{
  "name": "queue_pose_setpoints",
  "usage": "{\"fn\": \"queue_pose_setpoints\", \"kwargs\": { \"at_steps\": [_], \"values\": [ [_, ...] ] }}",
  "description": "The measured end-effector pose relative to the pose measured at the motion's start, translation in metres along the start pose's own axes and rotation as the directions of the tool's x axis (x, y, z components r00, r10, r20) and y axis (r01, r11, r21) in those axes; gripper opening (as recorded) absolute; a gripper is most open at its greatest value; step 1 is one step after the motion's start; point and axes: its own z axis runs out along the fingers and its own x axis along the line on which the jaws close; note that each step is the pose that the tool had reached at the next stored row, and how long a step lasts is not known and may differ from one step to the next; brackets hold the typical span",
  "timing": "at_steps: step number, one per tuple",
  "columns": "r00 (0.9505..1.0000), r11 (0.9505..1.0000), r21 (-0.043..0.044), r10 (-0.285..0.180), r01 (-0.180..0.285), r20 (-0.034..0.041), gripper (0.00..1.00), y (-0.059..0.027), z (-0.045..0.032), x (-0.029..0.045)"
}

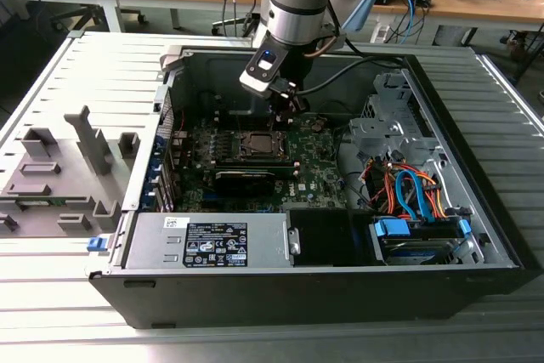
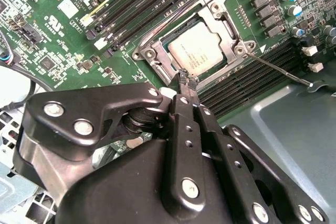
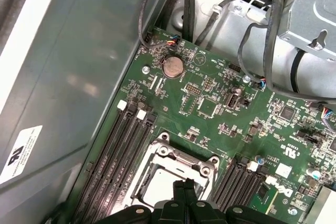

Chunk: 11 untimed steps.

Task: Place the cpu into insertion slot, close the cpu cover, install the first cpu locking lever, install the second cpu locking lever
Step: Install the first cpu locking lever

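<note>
The cpu, a pale silvery square, lies flat in the insertion slot on the green motherboard. The cpu cover, a silvery frame, lies down over its edges, hiding the slot's recess. A thin locking lever sticks out from the socket's corner across the memory slots, unlatched. My gripper is shut with nothing between its black fingers, its tips just over the cover's edge. In the first wrist view the gripper points at the cpu. In the exterior view the gripper hangs inside the case, just above the socket.
The open computer case lies on a slatted table. A black graphics card sits beside the socket, the power supply in front of it. A drive cage with coloured cables is at the exterior view's right. A grey fixture stands at its left.
</note>
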Motion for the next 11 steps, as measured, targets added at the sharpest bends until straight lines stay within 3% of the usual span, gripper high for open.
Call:
{"fn": "queue_pose_setpoints", "kwargs": {
  "at_steps": [11],
  "values": [
    [0.9994,0.9994,0.0005,-0.034,0.034,0.0016,0.11,0.0,0.0,0.0]
  ]
}}
